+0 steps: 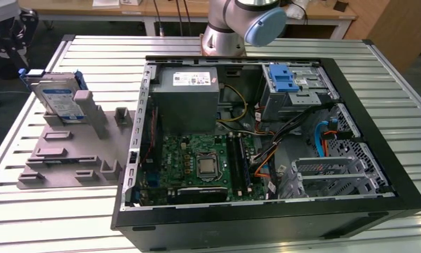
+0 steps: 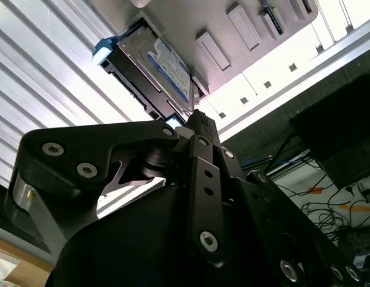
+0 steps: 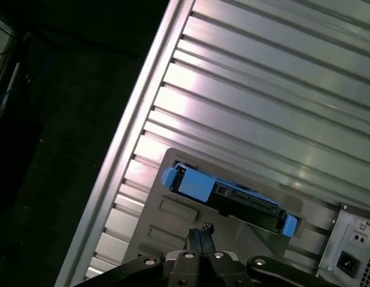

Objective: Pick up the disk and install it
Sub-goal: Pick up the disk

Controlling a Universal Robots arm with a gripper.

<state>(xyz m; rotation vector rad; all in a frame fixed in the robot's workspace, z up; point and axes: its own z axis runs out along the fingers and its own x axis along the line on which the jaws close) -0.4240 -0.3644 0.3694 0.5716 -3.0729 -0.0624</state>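
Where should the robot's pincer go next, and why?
Probably a little closer to the disk, lining up over its upper edge. The disk stands upright in the grey holder beside the open computer case, not yet picked up, and in the first wrist view the pincer hovers apart from it.

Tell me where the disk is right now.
The disk stands on edge at the far end of the grey fixture plate, at the exterior view's left, beside the open computer case.

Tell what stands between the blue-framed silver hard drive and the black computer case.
Exterior view: grey upright fixture posts, between silver hard drive and black case.
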